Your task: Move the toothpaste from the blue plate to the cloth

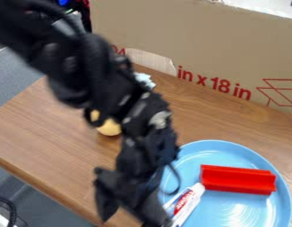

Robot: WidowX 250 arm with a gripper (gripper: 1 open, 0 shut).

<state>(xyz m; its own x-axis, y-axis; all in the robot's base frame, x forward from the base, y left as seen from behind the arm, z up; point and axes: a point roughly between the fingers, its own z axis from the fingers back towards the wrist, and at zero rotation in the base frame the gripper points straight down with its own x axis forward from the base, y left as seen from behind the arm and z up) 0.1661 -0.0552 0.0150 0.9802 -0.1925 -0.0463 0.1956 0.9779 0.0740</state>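
Observation:
The toothpaste, a small white tube with red and blue print, lies on the left part of the blue plate at the lower right. My black gripper hangs low at the plate's left edge, just left of the tube. It is blurred by motion, its jaws spread with nothing between them. The cloth is hidden behind my arm.
A red rectangular block rests on the plate to the right of the tube. A yellow ball peeks out behind my arm on the wooden table. A cardboard box stands along the back.

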